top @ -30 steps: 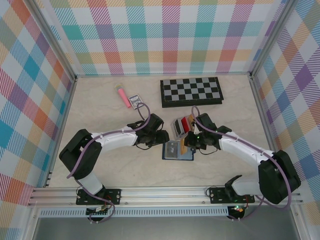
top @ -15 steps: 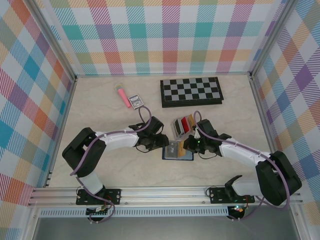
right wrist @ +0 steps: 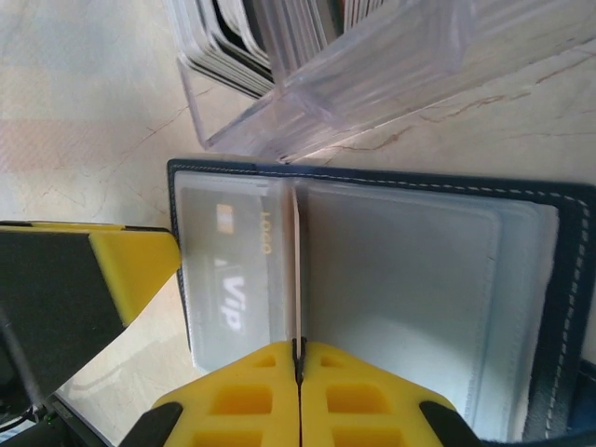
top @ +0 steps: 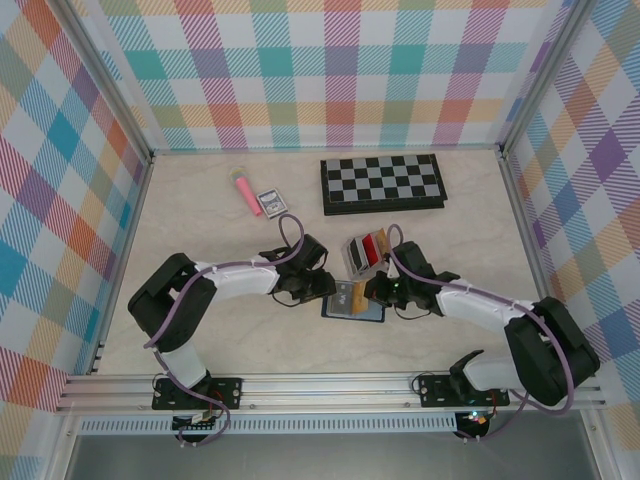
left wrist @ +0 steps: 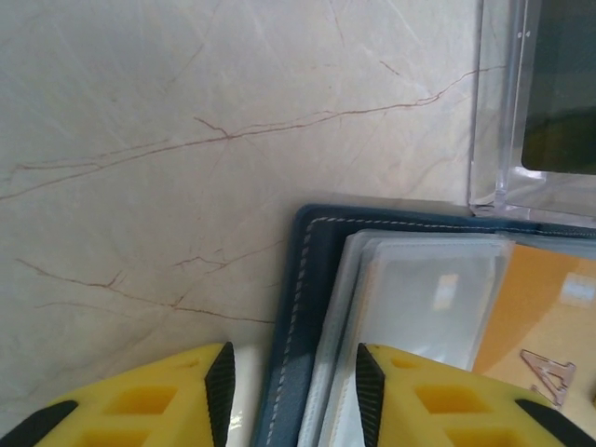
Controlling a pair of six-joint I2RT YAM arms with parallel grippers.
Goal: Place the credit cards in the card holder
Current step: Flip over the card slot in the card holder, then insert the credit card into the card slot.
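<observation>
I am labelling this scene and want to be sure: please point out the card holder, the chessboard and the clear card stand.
card holder (left wrist: 289, 317): left wrist view, its stitched navy edge.
chessboard (top: 382, 182): top external view, middle of the board.
clear card stand (right wrist: 372, 56): right wrist view, its transparent wall.

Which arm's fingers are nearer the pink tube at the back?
Left. The left fingers straddle the left edge of the card holder, front-right of the pink tube; the right fingers, pinching a credit card, are farther right.
</observation>
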